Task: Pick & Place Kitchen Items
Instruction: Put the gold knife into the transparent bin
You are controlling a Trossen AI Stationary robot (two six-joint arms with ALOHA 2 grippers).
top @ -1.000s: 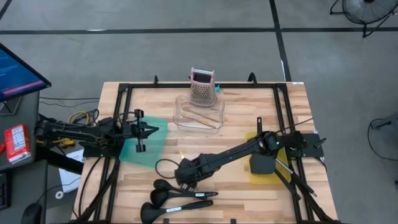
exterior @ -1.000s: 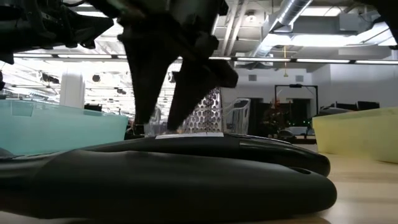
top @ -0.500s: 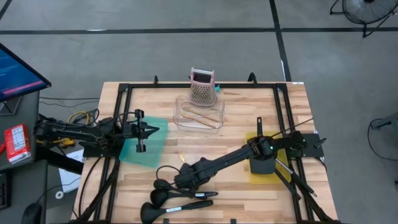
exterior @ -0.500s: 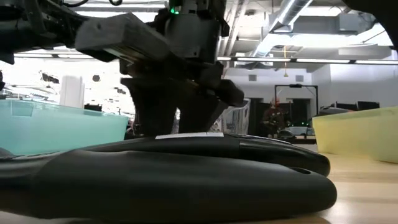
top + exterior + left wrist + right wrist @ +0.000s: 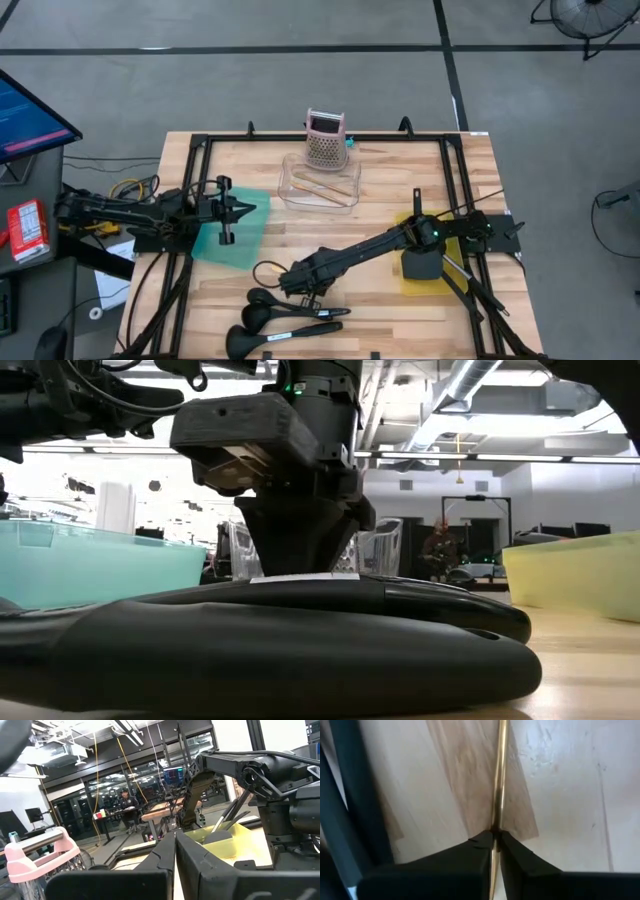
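Golden and thin, a stick (image 5: 499,780) lies flat on the wooden tabletop (image 5: 380,195) just above the black utensils (image 5: 285,320) at the front edge — the right claw (image 5: 297,283) is pressed down over it, its fingertips (image 5: 512,851) pinched together on the stick. This looks like the grasp step, with lifting still to come; next it calls for a straight, slow rise so the slim stick does not slip. The left claw (image 5: 243,209) is shut and empty, parked over the teal bin (image 5: 250,240).
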